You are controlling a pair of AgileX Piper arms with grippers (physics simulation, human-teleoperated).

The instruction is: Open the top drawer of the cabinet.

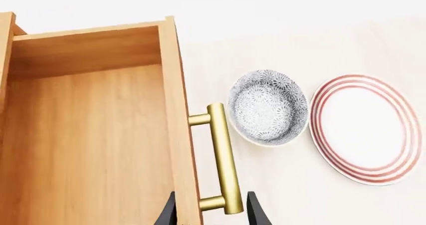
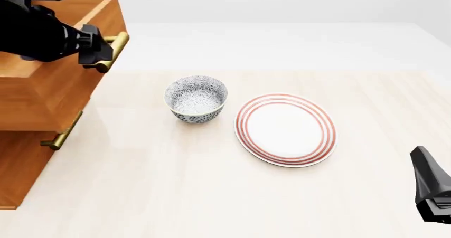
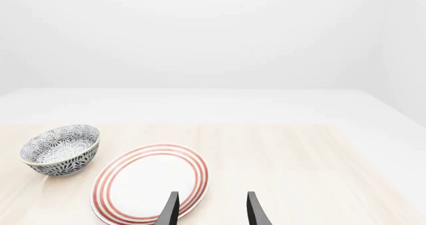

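No readable writing, brand or label on anything. Left claw [image 2: 99,50] sits at the brass handle [image 2: 113,51] of the top drawer [image 2: 53,85], at the front view's upper left; in the left wrist view its two dark fingertips [image 1: 166,214] straddle the handle's near end, one on the drawer-front side, one on the outer side, but contact isn't clear, so can't tell if it's clamped or just around the bar. Left arm comes in over the drawer from the left, black body covering part of the drawer's open top.

Top drawer is pulled out from the cabinet [image 2: 18,167], its front sticking out past the lower part; orange-brown wood, deep bare interior seen in the left wrist view, brass cylindrical bar on two posts. A lower brass handle [image 2: 62,133] shows below.

Right claw [image 3: 211,210] is low at the front view's right edge, well apart from the cabinet, fingers apart, nothing between, pointing over the light wooden surface [image 2: 211,196].

Patterned grey-white bowl [image 2: 196,98] stands near the middle, red-ringed white plate [image 2: 285,129] just beside it, to its right.
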